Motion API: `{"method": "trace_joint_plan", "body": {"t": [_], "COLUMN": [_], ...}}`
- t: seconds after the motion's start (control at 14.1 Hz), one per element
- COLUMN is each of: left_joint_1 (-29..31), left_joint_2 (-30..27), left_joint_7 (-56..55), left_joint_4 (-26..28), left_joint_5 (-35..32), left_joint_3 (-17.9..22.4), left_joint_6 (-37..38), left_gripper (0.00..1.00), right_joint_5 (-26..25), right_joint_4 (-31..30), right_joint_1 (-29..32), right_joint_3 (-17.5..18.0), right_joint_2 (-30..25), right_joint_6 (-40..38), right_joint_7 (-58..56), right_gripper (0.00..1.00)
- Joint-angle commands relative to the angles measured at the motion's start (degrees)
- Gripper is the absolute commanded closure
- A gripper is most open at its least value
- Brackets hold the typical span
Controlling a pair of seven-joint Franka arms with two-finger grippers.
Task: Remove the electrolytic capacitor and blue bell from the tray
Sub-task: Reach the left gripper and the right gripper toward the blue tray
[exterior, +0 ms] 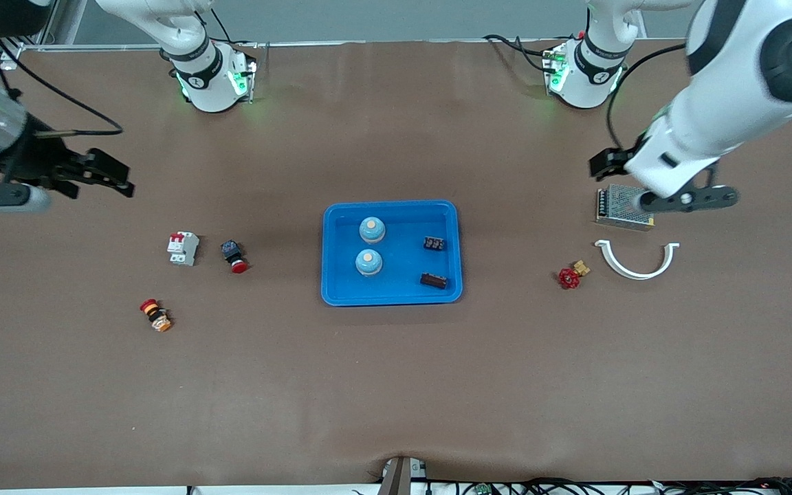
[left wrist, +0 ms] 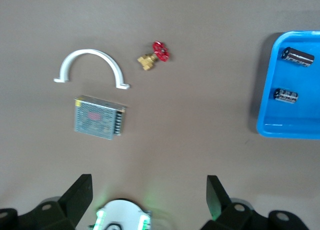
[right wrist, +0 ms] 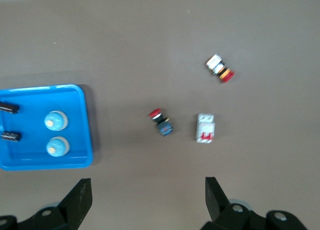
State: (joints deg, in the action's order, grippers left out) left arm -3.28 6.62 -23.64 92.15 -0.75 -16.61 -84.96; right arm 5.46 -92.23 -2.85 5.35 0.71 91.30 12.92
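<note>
Tray (exterior: 392, 300), centre of frame on table (exterior: 396, 399). Nearest camera: capacitor (exterior: 434, 280), long axis across frame; second capacitor (exterior: 434, 243) above it. Blue bells (exterior: 368, 262), (exterior: 372, 229) on tray's frame-left half.
Left gripper (exterior: 664, 182), frame right, over mesh box (exterior: 621, 207): jaws wide, empty; capacitors closer to it.
Right gripper (exterior: 104, 175), frame left: jaws wide, empty; bells on its side.

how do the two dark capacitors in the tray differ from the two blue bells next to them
The capacitors are dark, small cylinders lying on their sides; the blue bells are light blue domes, larger, standing upright with a pale button on top. The capacitors lie toward the left arm's end of the tray, the bells toward the right arm's end. All four rest inside the tray, untouched.
</note>
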Motion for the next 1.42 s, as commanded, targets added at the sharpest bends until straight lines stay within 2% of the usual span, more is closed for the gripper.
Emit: {"method": "trace_joint_plan", "body": {"t": [0.0, 0.14, 0.42, 0.57, 0.64, 0.99, 1.13, 1.34], "left_joint_1": [0.03, -1.28, -6.81, -9.27, -10.59, -15.78, -16.23, -17.20], "left_joint_2": [3.30, 5.41, 11.55, 14.98, 16.65, 24.30, 27.02, 30.81], "left_joint_7": [-6.91, -16.30, -31.61, -38.89, -43.02, -61.82, -70.27, -77.15], "left_joint_4": [0.74, 3.11, 4.79, 4.88, 4.88, 4.97, 4.97, 4.62], "left_joint_5": [-0.22, -0.22, -0.04, -0.22, -0.57, -3.81, -7.23, -7.60], "left_joint_3": [-3.42, -6.06, -6.16, -6.16, -6.07, -5.81, -5.89, -5.81], "left_joint_6": [-4.49, -9.94, -19.00, -23.04, -25.41, -35.00, -38.16, -42.55], "left_gripper": [0.00, 0.00, 0.00, 0.00, 0.00, 0.14, 0.15, 0.25], "right_joint_5": [0.78, 0.78, 0.78, 0.78, 0.78, 0.78, 0.61, -0.18], "right_joint_4": [-2.94, -7.07, -15.68, -18.07, -18.07, -17.72, -17.64, -16.15], "right_joint_1": [-4.07, -7.33, -13.65, -16.55, -18.05, -22.36, -25.17, -28.52], "right_joint_3": [-0.25, -0.25, -0.25, -0.25, -0.25, -0.25, -0.25, -0.43], "right_joint_2": [-0.18, -0.27, -0.10, 1.65, 3.32, 11.84, 16.06, 21.60], "right_joint_6": [2.29, 6.50, 20.02, 26.18, 27.95, 37.70, 43.58, 48.09], "right_joint_7": [9.11, 14.22, 20.29, 23.97, 26.34, 30.23, 33.47, 34.81], "right_gripper": [0.00, 0.00, 0.00, 0.00, 0.00, 0.00, 0.00, 0.00]}}
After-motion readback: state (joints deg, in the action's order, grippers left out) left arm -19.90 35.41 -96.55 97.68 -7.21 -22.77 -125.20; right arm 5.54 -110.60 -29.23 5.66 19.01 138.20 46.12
